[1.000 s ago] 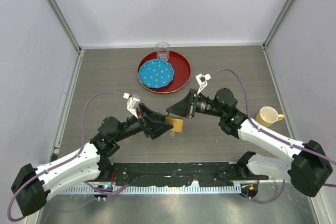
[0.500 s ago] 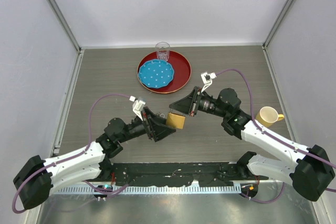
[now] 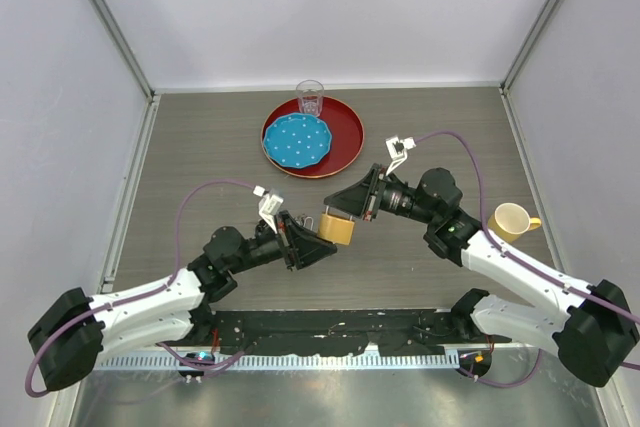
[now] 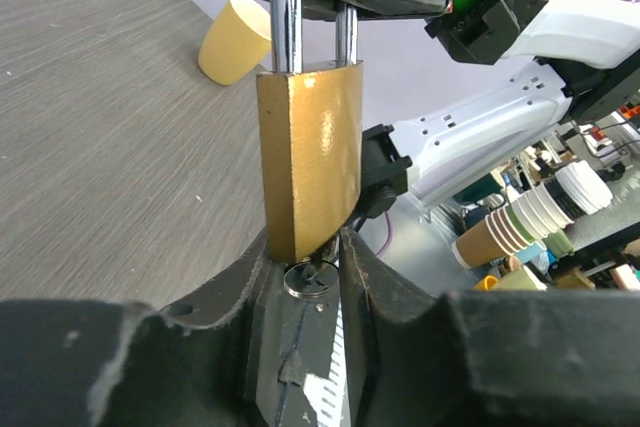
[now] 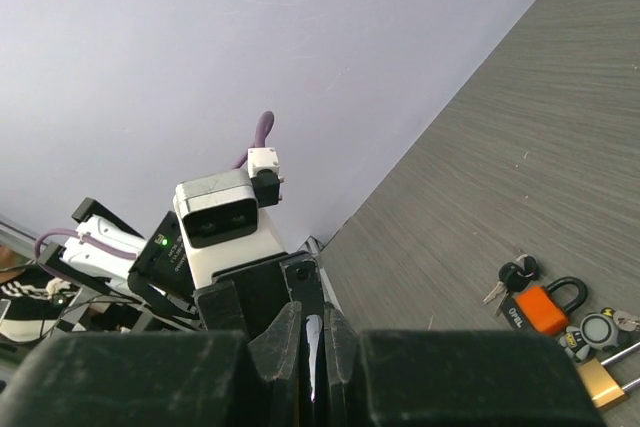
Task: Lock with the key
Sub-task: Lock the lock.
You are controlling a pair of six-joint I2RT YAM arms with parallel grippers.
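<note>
Left hand (image 4: 305, 259), closing on the key (image 4: 308, 279), has advanced to the base of the padlock (image 4: 310, 162). The right hand (image 3: 342, 213) clamps the shackle (image 4: 285, 37), holding it above the surface (image 3: 200, 147). Insertion appears begun; turning remains.

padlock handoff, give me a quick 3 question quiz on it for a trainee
1. True or false: the right gripper holds the brass padlock by its shackle.
2. Which gripper is closing on the key at the padlock's base?
3. The cup beside the right arm is: A blue, B yellow, C red.

Key: 1 true; 2 the left gripper; 3 B.
</note>
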